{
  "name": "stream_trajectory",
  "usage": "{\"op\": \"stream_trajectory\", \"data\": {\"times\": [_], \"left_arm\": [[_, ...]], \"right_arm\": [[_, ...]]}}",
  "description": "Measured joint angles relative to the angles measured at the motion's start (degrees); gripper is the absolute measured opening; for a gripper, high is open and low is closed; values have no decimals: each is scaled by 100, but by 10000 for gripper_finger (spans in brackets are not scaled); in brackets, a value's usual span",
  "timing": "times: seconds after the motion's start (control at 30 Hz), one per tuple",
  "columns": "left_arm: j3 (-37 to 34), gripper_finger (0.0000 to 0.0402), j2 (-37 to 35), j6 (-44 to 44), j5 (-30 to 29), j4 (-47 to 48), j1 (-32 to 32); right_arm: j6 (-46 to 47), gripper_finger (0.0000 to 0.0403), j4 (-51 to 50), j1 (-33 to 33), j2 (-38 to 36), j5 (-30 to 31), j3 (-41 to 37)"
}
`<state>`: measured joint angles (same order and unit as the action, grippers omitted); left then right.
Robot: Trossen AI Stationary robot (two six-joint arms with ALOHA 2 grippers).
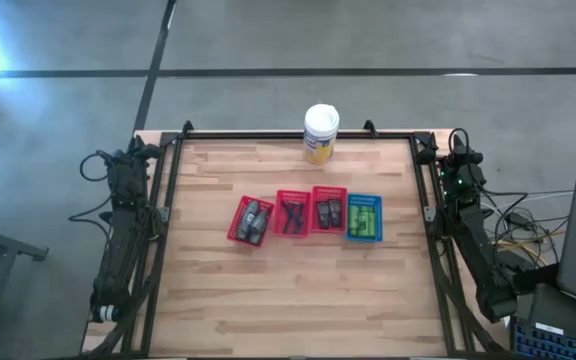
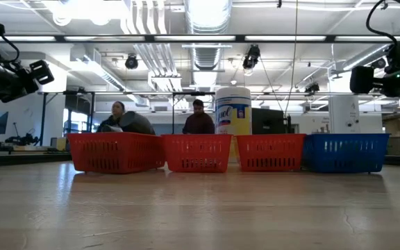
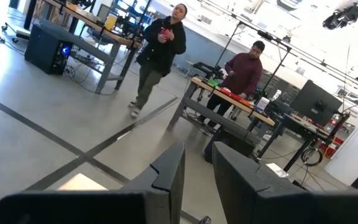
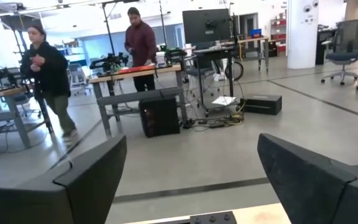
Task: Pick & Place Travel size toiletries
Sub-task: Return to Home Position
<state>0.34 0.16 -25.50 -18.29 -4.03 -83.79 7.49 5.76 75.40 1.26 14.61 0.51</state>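
Surface (image 1: 288, 300): toiletries (image 1: 364, 217) lie in four baskets (image 1: 329, 212) at centre | left gripper (image 3: 199, 152) fingers narrowly parted, right gripper (image 4: 191, 155) fingers spread, both empty, parked at sides | risk: people (image 3: 160, 50) nearby could enter arm sweep.

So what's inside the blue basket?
From above, bright green tubes fill the blue basket. Anything lying beneath them is covered. In the low view the mesh wall hides what is inside.

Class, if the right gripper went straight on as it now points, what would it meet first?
Way looks free: the right gripper points past the table edge towards distant floor; depth unclear.
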Motion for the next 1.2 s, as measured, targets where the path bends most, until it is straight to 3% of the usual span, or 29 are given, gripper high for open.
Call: {"op": "stream_trajectory", "data": {"times": [1.2], "left_arm": [[0, 87, 0, -2, -2, 0, 0]], "right_arm": [[0, 273, -1, 0, 0, 0, 2]]}}
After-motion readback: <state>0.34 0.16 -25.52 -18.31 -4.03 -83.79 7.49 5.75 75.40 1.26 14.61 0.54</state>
